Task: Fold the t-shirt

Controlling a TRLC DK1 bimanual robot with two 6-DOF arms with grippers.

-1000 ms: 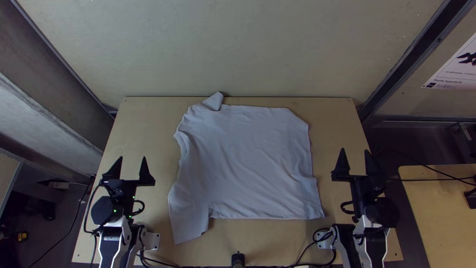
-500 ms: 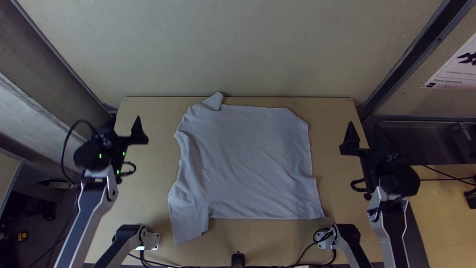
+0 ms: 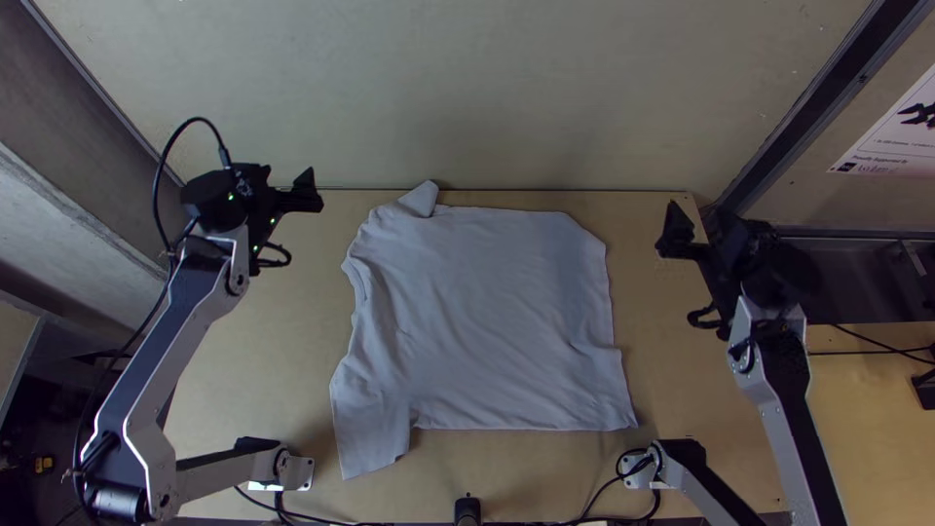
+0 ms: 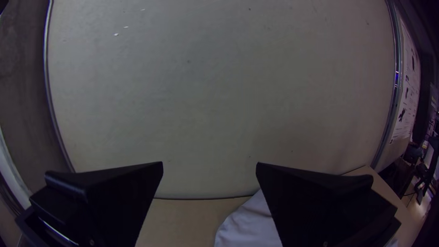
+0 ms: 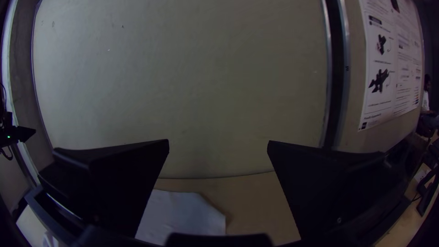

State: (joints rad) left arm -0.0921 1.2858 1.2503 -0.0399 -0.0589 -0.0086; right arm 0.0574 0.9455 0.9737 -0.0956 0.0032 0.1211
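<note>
Wall, one: pale, standing behind the work area (image 3: 526, 88). Table, one: light wood, flat (image 3: 278, 380). Side table, one: also light wood, partly in sight to the right (image 3: 867, 429). Shirt, one: pale, lying on the middle of the table, spread out with shallow wrinkles (image 3: 487, 321). Two flaps noted on its left side: one broad, pointing to the near edge, and one small (this one reaches the table's far edge). Arms, two: the left arm (image 3: 185, 331) extends up the left side of the table, the right arm (image 3: 779, 390) up the right side, both well outside the shirt's outline. Poster, one visible in the top view, fixed at the right (image 3: 896, 131). Grippers, two: the left gripper (image 3: 280, 175) is held near the table's far left corner, its two fingers (image 4: 119, 201) spread wide with nothing between them. The right gripper (image 3: 696, 212) is near the far right corner; its two fingers (image 5: 324, 187) are likewise wide apart and carry nothing. Neither touches the shirt. Cable, one black loop (image 3: 157, 195), arching beside the left gripper. Black fitting, one: at the table's near edge, around the middle (image 3: 467, 510).
</note>
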